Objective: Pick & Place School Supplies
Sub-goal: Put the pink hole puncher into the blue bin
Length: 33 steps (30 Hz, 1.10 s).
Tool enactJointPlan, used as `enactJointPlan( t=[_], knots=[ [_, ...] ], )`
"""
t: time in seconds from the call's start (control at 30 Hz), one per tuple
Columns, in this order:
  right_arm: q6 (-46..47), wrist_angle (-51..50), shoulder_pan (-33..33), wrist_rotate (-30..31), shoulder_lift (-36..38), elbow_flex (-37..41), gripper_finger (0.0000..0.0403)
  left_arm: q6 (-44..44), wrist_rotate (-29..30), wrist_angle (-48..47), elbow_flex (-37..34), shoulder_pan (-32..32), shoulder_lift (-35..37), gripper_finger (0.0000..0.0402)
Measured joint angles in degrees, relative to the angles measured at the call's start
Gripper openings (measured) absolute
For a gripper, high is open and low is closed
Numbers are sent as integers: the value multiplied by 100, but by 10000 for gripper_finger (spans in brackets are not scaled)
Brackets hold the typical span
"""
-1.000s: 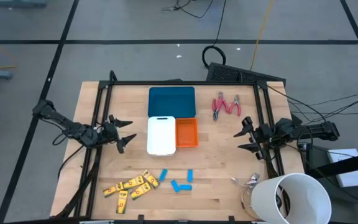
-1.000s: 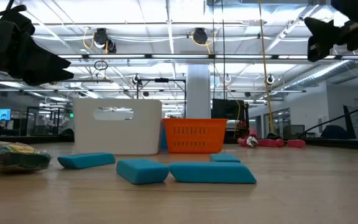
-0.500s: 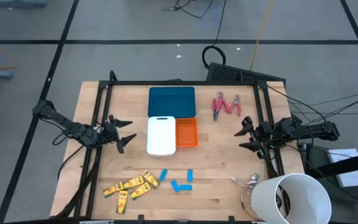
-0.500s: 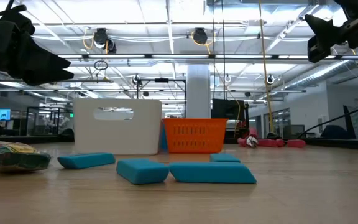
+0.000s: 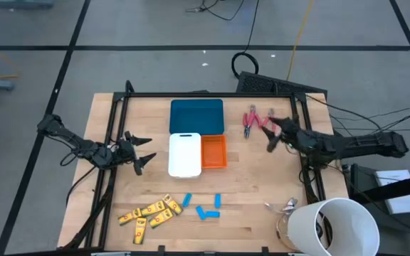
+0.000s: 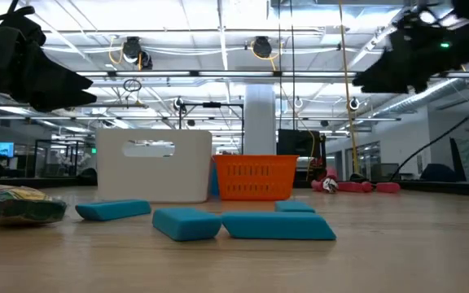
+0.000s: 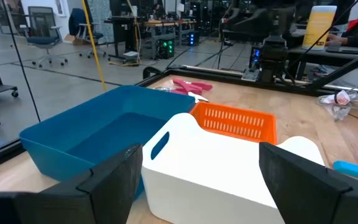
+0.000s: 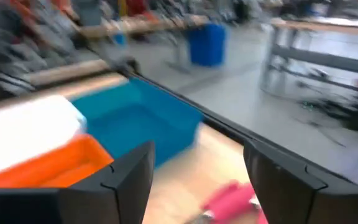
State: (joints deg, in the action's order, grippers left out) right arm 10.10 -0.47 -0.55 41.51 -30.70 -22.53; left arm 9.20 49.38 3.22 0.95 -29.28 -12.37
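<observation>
Lying just right of the teal tray, near the table's far edge, the two pink-handled pliers sit side by side and touching, their long axes running roughly from the far edge toward the near one, handles fanning outward; the right gripper hovers just beside them on their near-right side, its fingers partly open and pointed toward the tools, so the pliers lie just ahead of the jaws and slightly toward the teal tray; the right wrist view bears this out, a pink handle showing between the two dark fingers with the teal tray beyond it; this arm is plainly the nearer one, and the coming grasp probably turns on the jaws crossing a handle's long axis rather than lying along it; the yellow pieces and blue pieces lie well apart from all this, on the near side of the table, nearer than the white tray and orange tray; the left gripper waits left of the white tray, fingers wide open, far from the pliers.
</observation>
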Motion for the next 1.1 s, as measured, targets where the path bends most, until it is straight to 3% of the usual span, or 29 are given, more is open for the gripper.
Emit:
enactJointPlan(
  t=[0.13,0.4,0.5,0.63,1.1],
  knots=[
    [92,-721,-854,-49,-1264,-1159,242,1,-6,2,0,0,-1,324],
    [1420,-2937,-2879,-1896,-3304,-2852,244,-1,-25,2,0,0,-1,324],
    [2021,-3704,-3312,-2094,-3793,-2956,244,-1,-27,2,2,0,-1,324],
    [2450,-4001,-3623,-2235,-4185,-2795,240,-1,-27,2,0,0,-1,324],
    [2781,-3368,-3995,-2529,-4520,-1941,238,-1,-28,2,0,0,-1,324]
  ],
)
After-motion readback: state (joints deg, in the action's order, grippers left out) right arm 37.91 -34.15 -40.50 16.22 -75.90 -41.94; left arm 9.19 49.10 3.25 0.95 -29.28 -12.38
